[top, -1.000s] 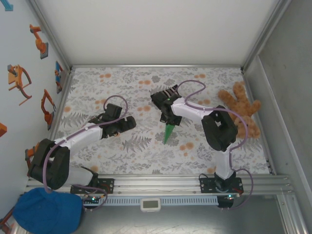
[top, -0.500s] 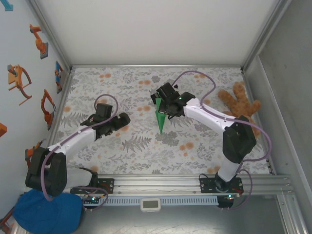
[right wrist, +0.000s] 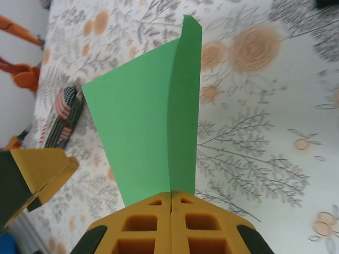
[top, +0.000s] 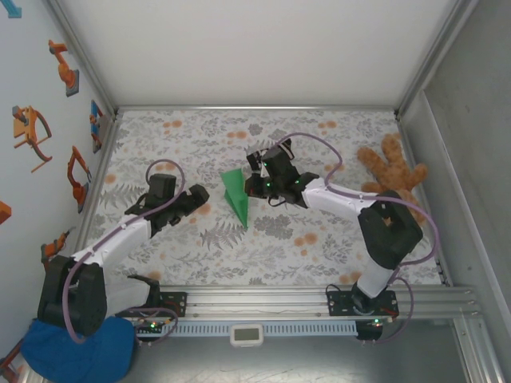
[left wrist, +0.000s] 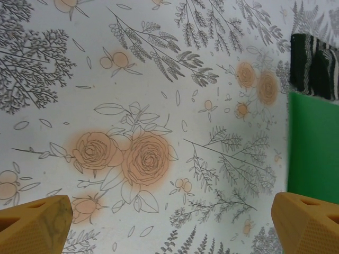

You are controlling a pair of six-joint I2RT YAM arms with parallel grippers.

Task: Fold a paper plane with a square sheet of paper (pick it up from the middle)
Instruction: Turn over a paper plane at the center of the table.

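Observation:
The square sheet of paper is bright green and folded into a pointed paper plane (top: 235, 195) with a centre crease. My right gripper (top: 251, 187) is shut on its rear end at the crease and holds it above the table's middle. In the right wrist view the paper plane (right wrist: 153, 121) fans out from the shut right gripper (right wrist: 171, 194). My left gripper (top: 199, 196) stands open just left of the plane, with nothing between its fingers. In the left wrist view the left gripper (left wrist: 169, 227) is spread wide and the green paper plane (left wrist: 313, 148) fills the right edge.
A black-and-white striped sock (left wrist: 312, 63) lies on the flowered table cloth (top: 319, 239) beyond the plane; the sock (right wrist: 66, 114) also shows in the right wrist view. A brown teddy bear (top: 395, 179) sits at the right. Orange tools (top: 78, 179) hang on the left wall.
My right gripper has carried the plane leftwards, towards the left gripper, and turned it. The left arm has moved a little further up and outward, still open.

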